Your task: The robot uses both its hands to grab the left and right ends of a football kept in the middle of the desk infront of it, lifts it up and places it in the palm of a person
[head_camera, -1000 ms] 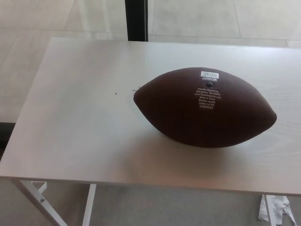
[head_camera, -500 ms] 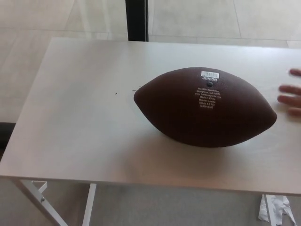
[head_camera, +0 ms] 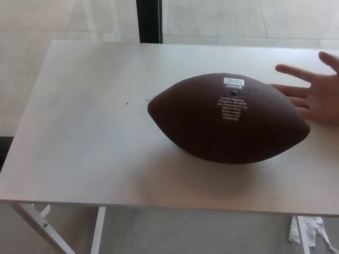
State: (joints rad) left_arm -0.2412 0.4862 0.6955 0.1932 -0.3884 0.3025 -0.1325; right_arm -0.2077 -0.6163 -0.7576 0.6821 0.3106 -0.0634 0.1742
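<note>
A pale wood-grain surface [head_camera: 79,137] fills most of the view. White legs [head_camera: 39,222] show under its near left edge. Beyond the far edge lies a light tiled floor [head_camera: 238,18], crossed by a dark post [head_camera: 149,21]. Soft, even light falls throughout.

Desk [head_camera: 79,143]: pale wood-grain top, white legs. On it: one brown football [head_camera: 228,119], lying on its side, right of centre; a person's open hand [head_camera: 315,90] at the right edge.
</note>
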